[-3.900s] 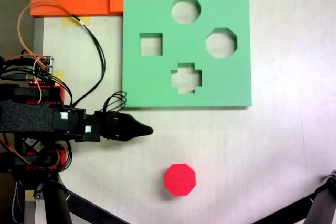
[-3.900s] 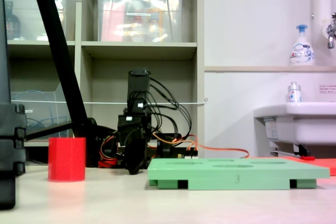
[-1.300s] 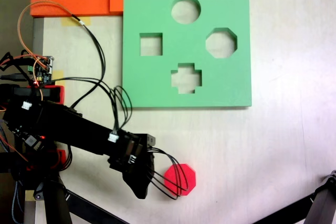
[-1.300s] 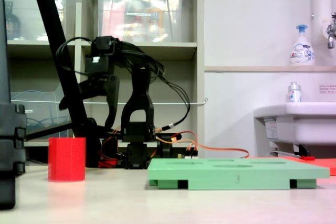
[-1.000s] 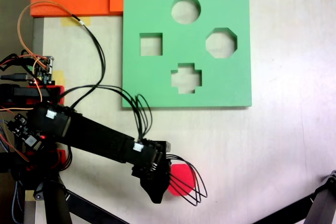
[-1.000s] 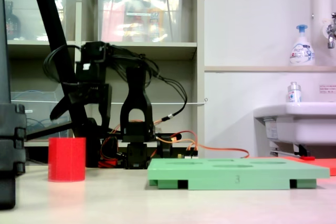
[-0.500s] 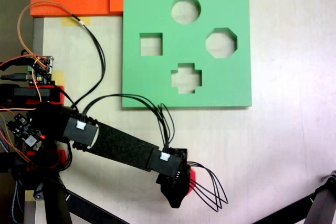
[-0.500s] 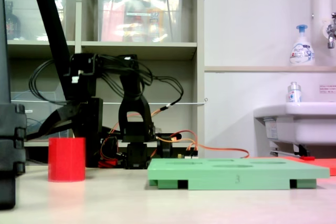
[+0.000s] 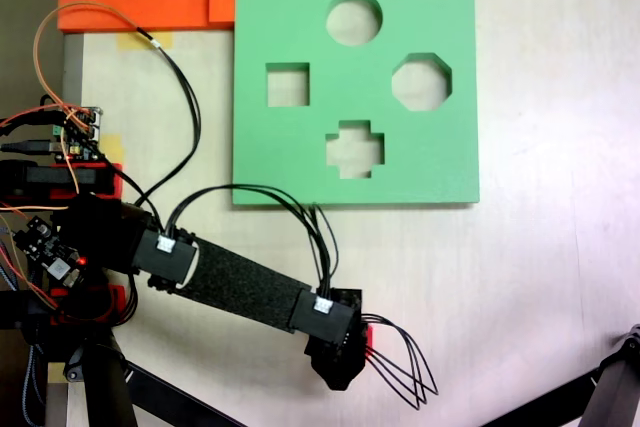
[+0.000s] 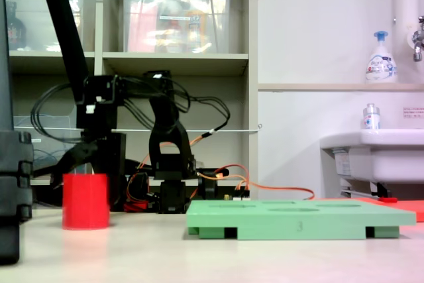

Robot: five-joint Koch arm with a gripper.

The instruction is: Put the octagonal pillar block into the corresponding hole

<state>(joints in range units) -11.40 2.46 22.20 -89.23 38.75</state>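
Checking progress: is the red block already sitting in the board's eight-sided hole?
No, the eight-sided hole is empty and the red block stands on the table, off the board.

Lab: sink (image 10: 374, 154), storage shelves (image 10: 175, 61).

Top fixed view: looked straight down on the bench (image 9: 540, 247), pincer (image 9: 338, 372) at lower centre.
Low fixed view: sat at bench height, facing shelves behind the pincer (image 10: 83, 164).
Shared: pincer, green board (image 9: 290, 147).

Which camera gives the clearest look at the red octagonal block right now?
The low side-on fixed view: the octagonal pillar block stands in full on the table there, its red side unobstructed. From above, the gripper covers nearly all of it, leaving a red sliver.
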